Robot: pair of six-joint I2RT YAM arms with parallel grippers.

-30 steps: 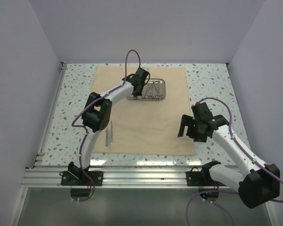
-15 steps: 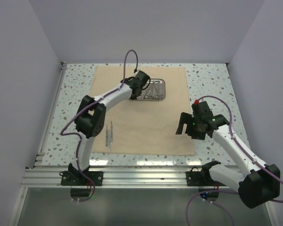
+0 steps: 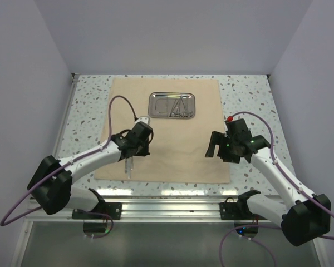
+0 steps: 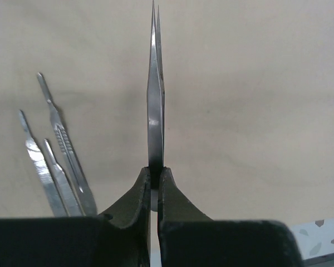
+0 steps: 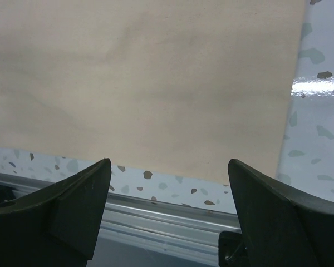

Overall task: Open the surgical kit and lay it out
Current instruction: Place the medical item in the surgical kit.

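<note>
**A:** Entry one: left gripper (image 4: 154, 173). Condition?

**B:** Clamped on a pair of tweezers (image 4: 155, 105). It holds them by the butt end, tips pointing away, edge-on to the wrist camera. Location: low over the cloth (image 3: 178, 150), near its front left corner, just right of the laid-out row (image 4: 58, 167).

**A:** The row: contents?

**B:** Three thin silver handles, side by side, flat on the cloth. Whether the tweezers touch the cloth, I cannot tell.

**A:** Entry two: right gripper (image 5: 168, 167).

**B:** Jaws wide, nothing between them. It hangs over the cloth's front right corner, with the table (image 5: 317, 139) showing beside it.

**A:** Entry three: tray (image 3: 152, 105).

**B:** At the far middle of the cloth, well apart from both grippers. More tools (image 3: 179, 108) lie in it, too small to count.

**A:** Hazards, left side?

**B:** The grip is narrow and far back, so the tweezers may pivot or spring on release. Dropped from a height, they could bounce into the row and knock the handles askew. Set down too far left, they would land across the handles instead of beside them.

**A:** Cloth?

**B:** It looks loose on the table. A tip dragged along it may snag and pucker it, shifting the row and perhaps the tray.

**A:** Right side?

**B:** Low risk while parked. A reach toward the tray at the same time as the left gripper could cross paths.
</note>
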